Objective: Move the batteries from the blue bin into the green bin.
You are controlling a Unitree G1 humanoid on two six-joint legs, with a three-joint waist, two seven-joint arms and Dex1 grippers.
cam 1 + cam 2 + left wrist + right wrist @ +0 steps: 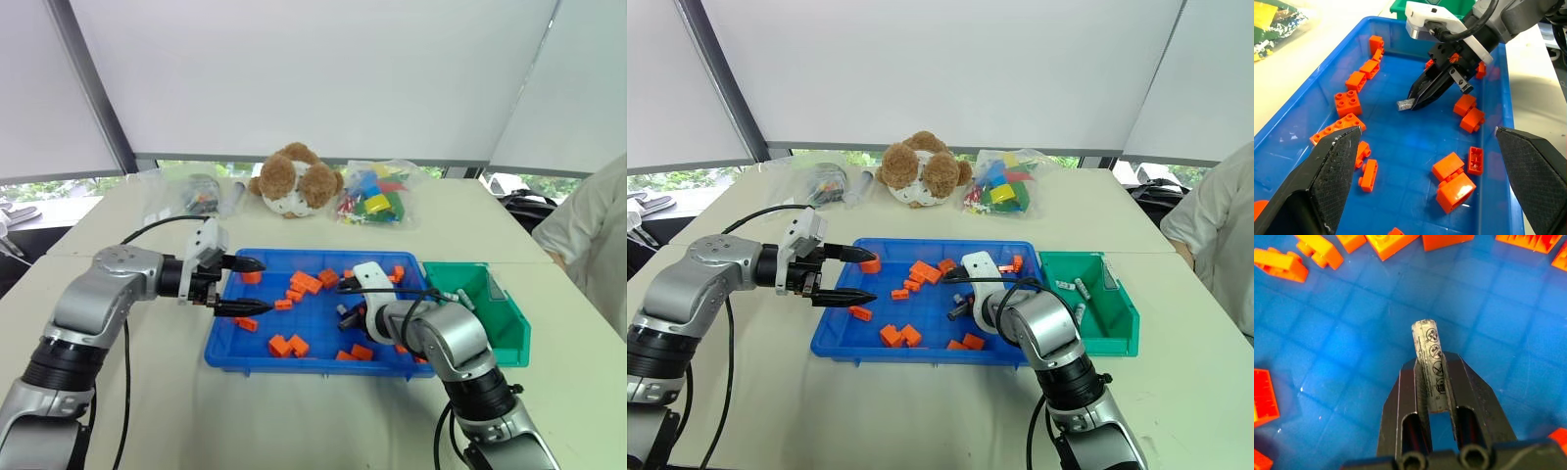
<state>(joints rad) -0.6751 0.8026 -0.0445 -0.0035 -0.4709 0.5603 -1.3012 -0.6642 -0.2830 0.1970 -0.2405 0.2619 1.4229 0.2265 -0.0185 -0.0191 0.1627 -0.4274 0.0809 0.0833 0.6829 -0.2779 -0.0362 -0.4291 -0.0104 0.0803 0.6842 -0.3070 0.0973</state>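
The blue bin [227, 351] lies on the table in front of me, strewn with orange blocks [306, 284]. Low over its gridded floor, my right gripper [1432, 363] is shut on a silver-grey battery [1426, 335] whose end sticks out past the fingertips. The left wrist view shows the same battery [1405, 104] at the tip of the right gripper [1415, 103]. Over the bin's left part my left gripper [260, 286] hovers open, holding nothing. The green bin [509, 328] stands against the blue bin's right side, with three batteries [1065, 285] lying in it.
A teddy bear [296, 181], a clear bag of coloured blocks [377, 201] and another bag [196, 193] sit along the table's far side. A person's sleeve [593, 235] is at the right edge. Cables hang from both arms.
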